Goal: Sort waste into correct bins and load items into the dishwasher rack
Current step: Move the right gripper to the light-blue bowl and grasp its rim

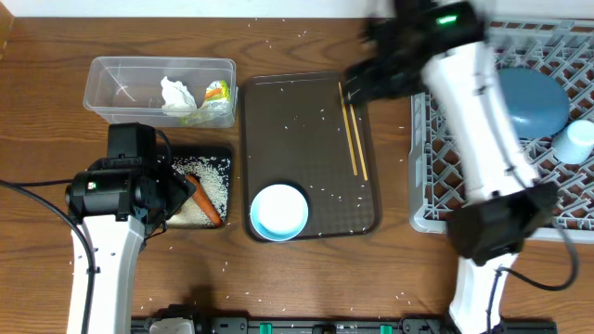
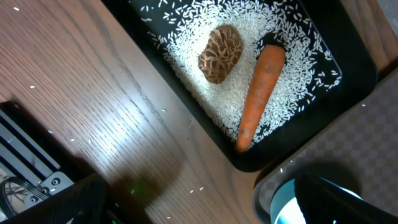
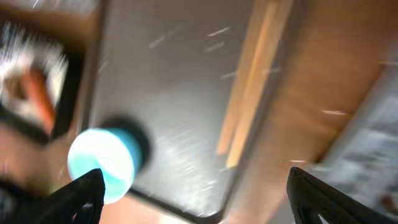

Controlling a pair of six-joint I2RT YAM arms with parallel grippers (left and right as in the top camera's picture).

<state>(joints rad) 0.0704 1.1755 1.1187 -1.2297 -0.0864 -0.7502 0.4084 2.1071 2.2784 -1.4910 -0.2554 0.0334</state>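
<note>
The carrot [image 2: 261,93], brown lump [image 2: 221,53] and rice [image 2: 249,31] are seen in the black tray [image 2: 351,93]; the tissue [image 1: 176,93] and the wrapper [image 1: 216,93], its print too small to be read, in the clear tub [image 1: 102,88]. The left gripper [image 2: 199,205] and right gripper [image 3: 196,193] are both seen spread wide, nothing clasped.

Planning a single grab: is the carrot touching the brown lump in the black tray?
Apart. The left wrist view shows rice between the carrot and the brown lump.

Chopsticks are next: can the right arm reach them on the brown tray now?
Probably yes: the chopsticks lie uncovered on the brown tray, and the open right pincer hovers over that tray.
</note>
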